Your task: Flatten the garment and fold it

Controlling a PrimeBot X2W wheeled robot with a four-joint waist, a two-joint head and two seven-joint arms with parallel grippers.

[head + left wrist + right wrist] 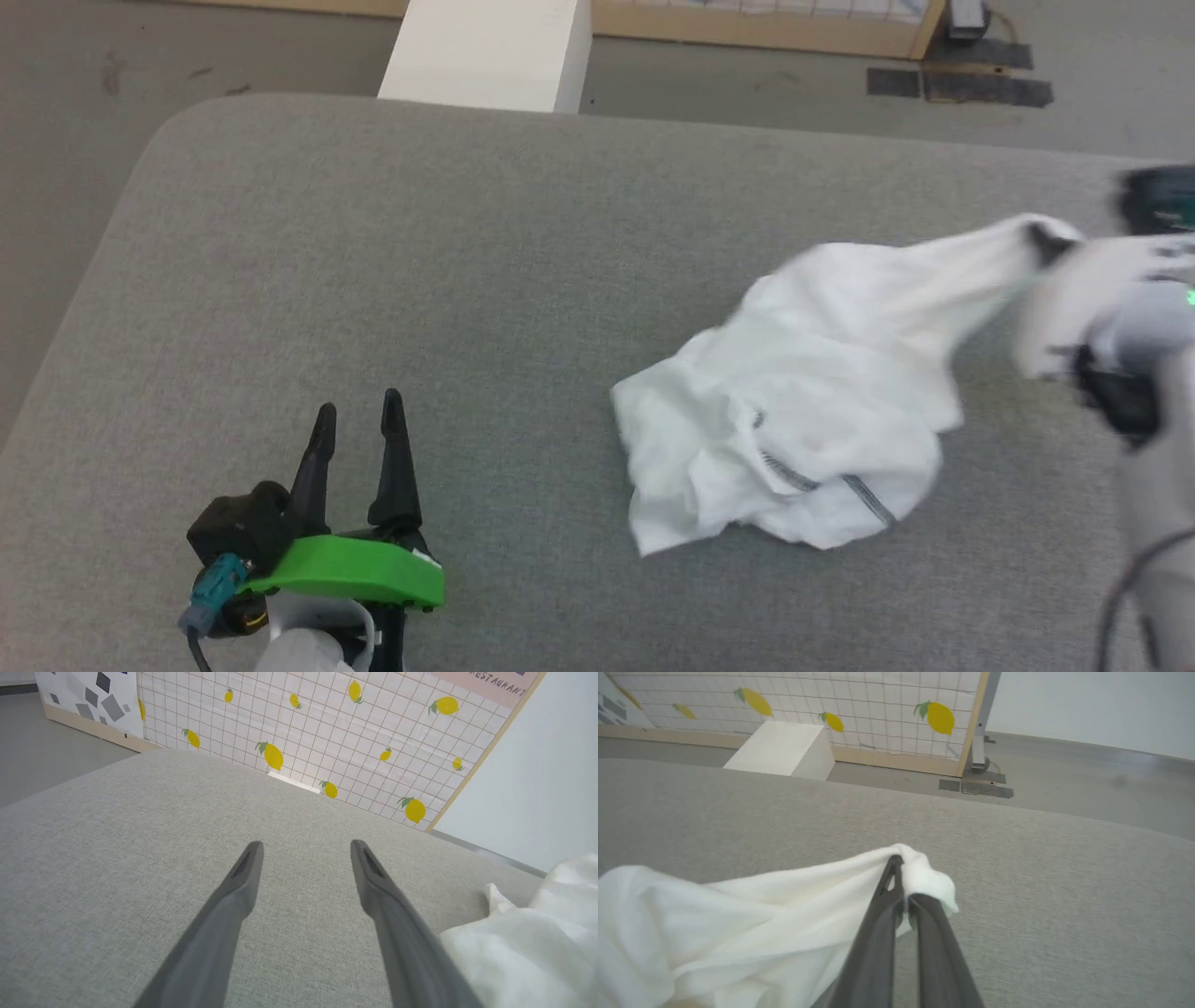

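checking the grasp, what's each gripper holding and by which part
Right gripper pinches the white shirt by a bunched edge; left gripper holds nothing.

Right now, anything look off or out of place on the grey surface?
The garment lies crumpled in a heap, not flat, on the grey surface. The right hand is shut on one bunched end. The left hand is open, touching nothing. No damage or spills visible.

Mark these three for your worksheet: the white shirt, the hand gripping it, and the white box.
shirt (803,401), head view, the crumpled middle of the fabric.
right hand (900,879), right wrist view, between its fingertips, shut on a bunched shirt edge.
white box (485,51), head view, its broad pale face.
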